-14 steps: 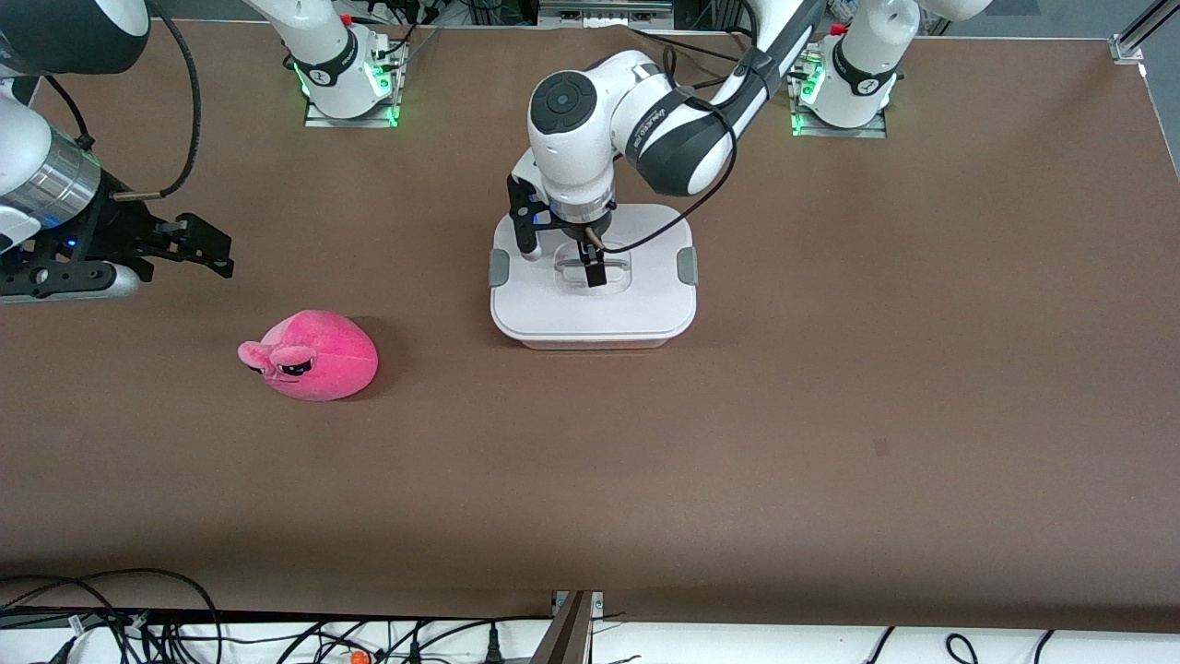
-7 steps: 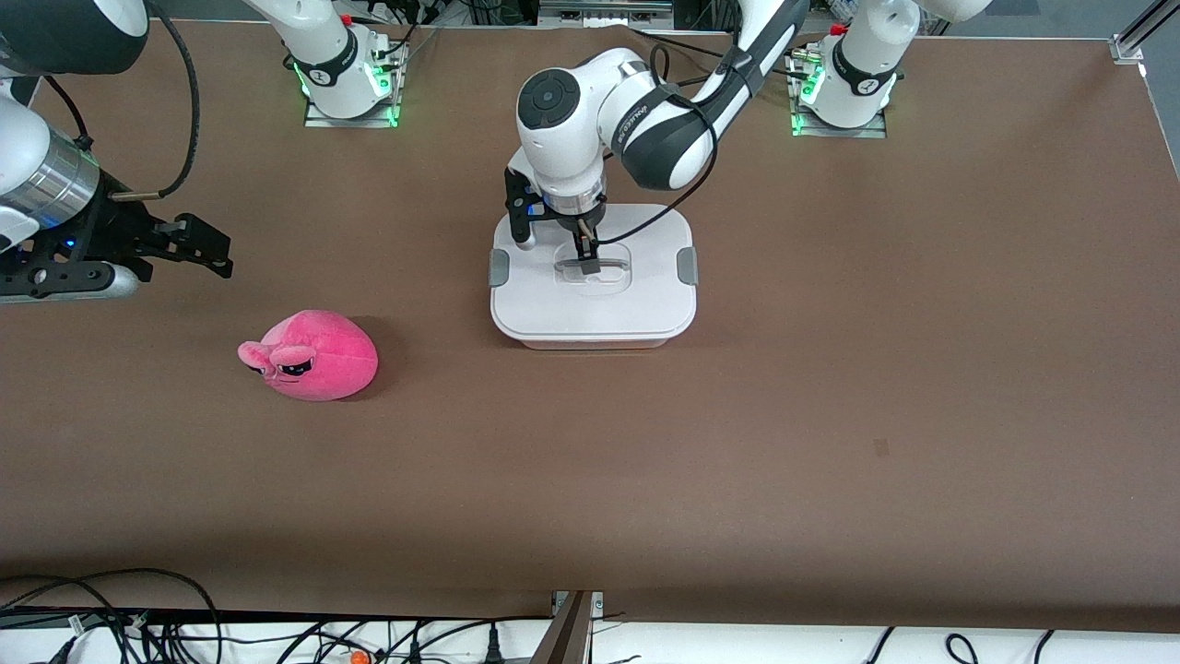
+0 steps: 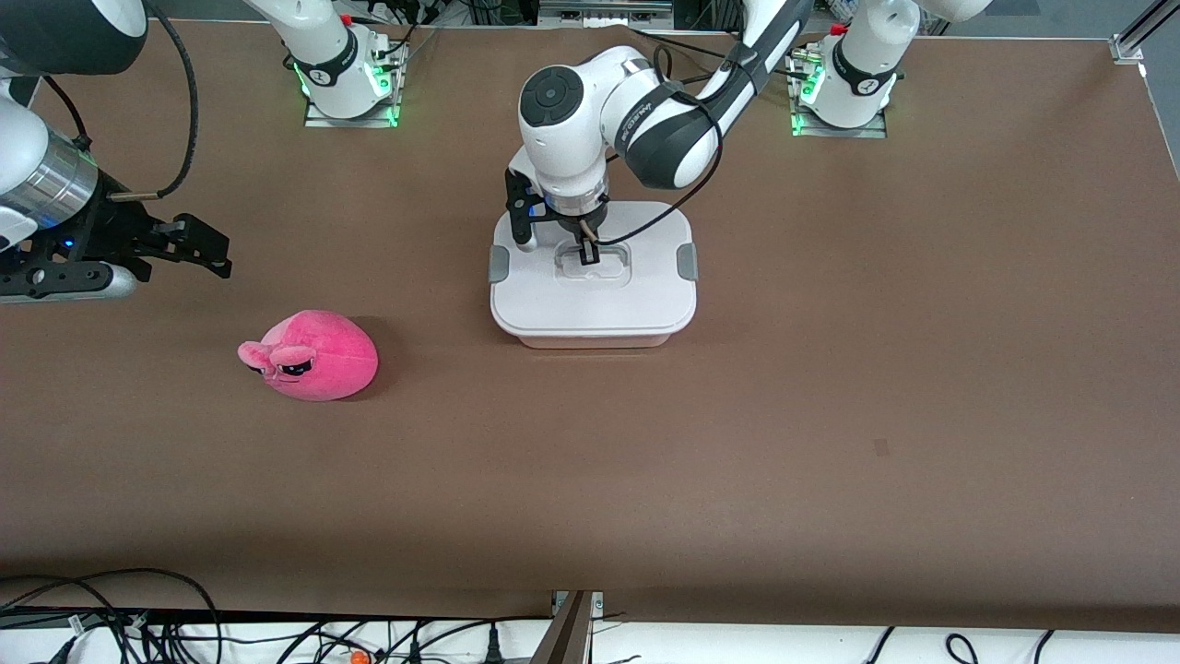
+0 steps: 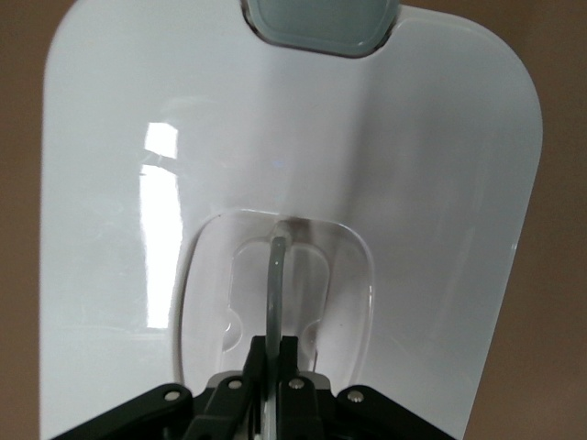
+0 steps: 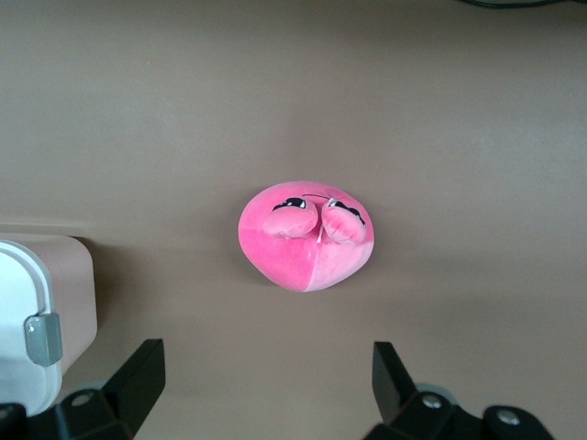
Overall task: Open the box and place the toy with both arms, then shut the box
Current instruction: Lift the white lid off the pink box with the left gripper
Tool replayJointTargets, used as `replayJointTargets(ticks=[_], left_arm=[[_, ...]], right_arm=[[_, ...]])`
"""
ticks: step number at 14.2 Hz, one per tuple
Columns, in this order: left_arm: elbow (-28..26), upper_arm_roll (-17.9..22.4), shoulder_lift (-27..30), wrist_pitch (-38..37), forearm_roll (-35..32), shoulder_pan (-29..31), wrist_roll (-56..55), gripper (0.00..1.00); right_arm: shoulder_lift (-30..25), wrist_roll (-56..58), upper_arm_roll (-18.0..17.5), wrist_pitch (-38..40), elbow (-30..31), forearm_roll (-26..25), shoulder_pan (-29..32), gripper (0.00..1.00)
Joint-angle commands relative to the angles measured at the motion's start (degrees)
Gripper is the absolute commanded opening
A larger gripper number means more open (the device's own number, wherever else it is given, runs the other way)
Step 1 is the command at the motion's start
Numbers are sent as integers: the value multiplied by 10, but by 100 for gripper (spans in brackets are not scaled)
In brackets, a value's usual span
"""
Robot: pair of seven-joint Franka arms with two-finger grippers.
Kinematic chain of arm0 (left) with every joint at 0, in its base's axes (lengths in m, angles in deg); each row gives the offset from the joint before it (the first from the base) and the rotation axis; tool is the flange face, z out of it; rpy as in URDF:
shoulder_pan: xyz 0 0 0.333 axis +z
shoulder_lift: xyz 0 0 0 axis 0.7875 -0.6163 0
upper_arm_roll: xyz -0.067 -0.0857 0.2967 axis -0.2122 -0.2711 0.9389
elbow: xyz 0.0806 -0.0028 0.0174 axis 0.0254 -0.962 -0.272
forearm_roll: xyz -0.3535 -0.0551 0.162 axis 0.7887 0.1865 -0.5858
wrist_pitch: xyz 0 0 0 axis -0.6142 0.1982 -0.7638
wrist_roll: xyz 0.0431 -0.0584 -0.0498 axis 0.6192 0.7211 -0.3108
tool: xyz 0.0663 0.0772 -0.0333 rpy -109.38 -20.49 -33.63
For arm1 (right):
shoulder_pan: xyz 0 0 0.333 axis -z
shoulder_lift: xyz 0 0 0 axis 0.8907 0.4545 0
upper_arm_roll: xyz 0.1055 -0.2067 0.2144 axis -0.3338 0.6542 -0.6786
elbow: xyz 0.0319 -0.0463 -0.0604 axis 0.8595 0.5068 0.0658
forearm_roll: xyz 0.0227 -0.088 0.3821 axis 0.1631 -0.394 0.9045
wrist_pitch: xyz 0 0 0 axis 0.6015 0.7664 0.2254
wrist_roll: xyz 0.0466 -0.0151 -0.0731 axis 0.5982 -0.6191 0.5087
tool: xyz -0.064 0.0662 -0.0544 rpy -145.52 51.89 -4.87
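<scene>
The box [image 3: 590, 309] stands mid-table with its white lid [image 3: 590, 295] on and grey clips at both ends. My left gripper [image 3: 587, 258] is down in the lid's recess, shut on the clear handle [image 4: 275, 275]. The lid fills the left wrist view [image 4: 440, 183]. The hot-pink toy [image 3: 313, 356] lies on the table toward the right arm's end, nearer the front camera than the box; it shows in the right wrist view [image 5: 307, 234]. My right gripper [image 3: 198, 244] is open and empty, up in the air over the table near that end. A corner of the box shows in the right wrist view [image 5: 55, 302].
The brown table [image 3: 830, 369] stretches wide around the box and toy. Two arm bases lit green [image 3: 350, 88] [image 3: 839, 92] stand along the edge farthest from the front camera. Cables [image 3: 138, 627] hang below the near edge.
My left gripper went down into the lid's recess and closed on the handle. The box looks slightly shifted or lifted. The right arm and toy have not moved.
</scene>
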Motion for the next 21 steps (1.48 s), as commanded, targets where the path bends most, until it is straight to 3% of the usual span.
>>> replayJointTargets(ticks=[1, 5, 8, 15, 21], left_arm=[[16, 0, 13, -28, -13, -2, 1, 0], [32, 4, 13, -57, -5, 8, 35, 0], [88, 4, 13, -131, 5, 34, 76, 0], [113, 5, 56, -263, 18, 206, 187, 0], [148, 6, 67, -278, 19, 355, 342, 0]], right_arm=[[0, 3, -1, -1, -3, 2, 3, 100], [0, 3, -1, -1, -2, 1, 3, 100], [0, 3, -1, -1, -2, 2, 3, 100], [0, 3, -1, -1, -2, 2, 4, 100], [0, 3, -1, -1, -2, 1, 3, 100]])
